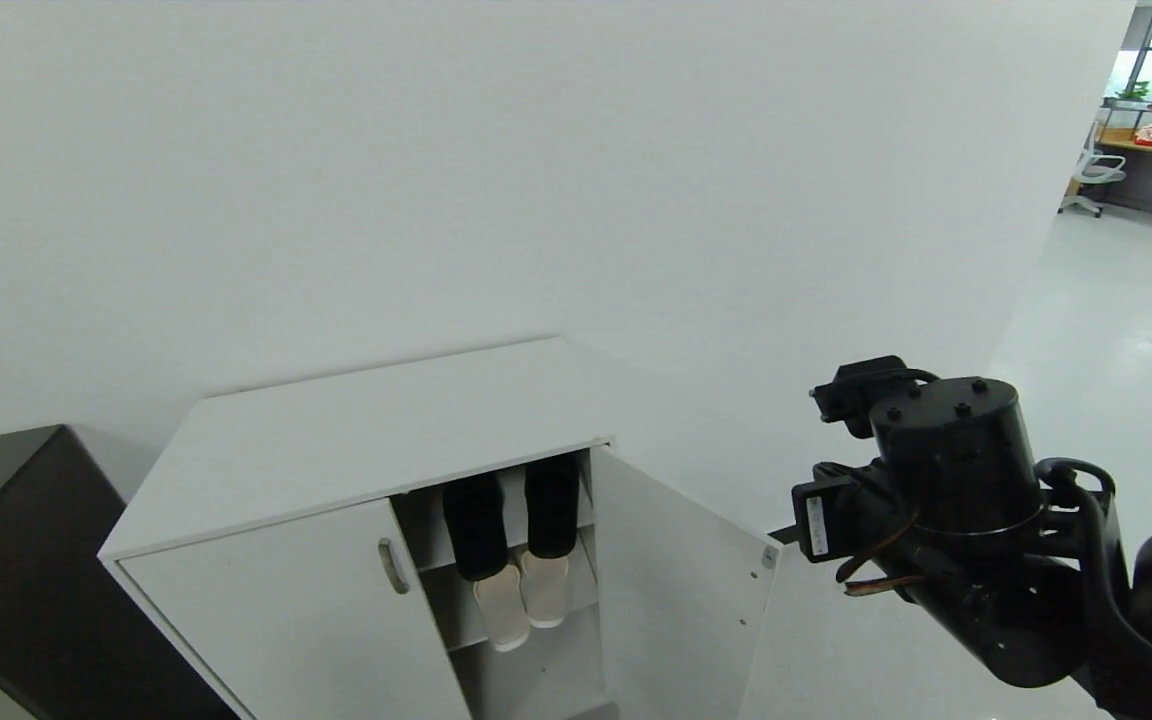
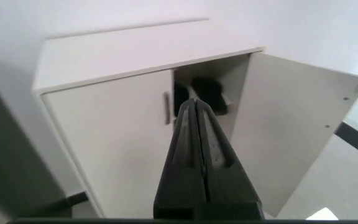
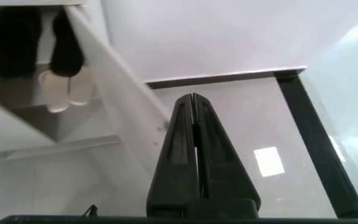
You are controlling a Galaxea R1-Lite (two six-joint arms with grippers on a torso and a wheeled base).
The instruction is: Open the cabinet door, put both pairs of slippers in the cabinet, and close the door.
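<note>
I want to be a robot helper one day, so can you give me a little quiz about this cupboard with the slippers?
1. True or false: both doors of the cabinet are closed.
2. Where are the pale slippers? A) on top of the cabinet B) inside the cabinet C) on the floor
3. Fill in: the right gripper has its jaws ____ and holds nothing.

Key
1. False: the right door stands open; the left door is closed.
2. B
3. shut
</note>
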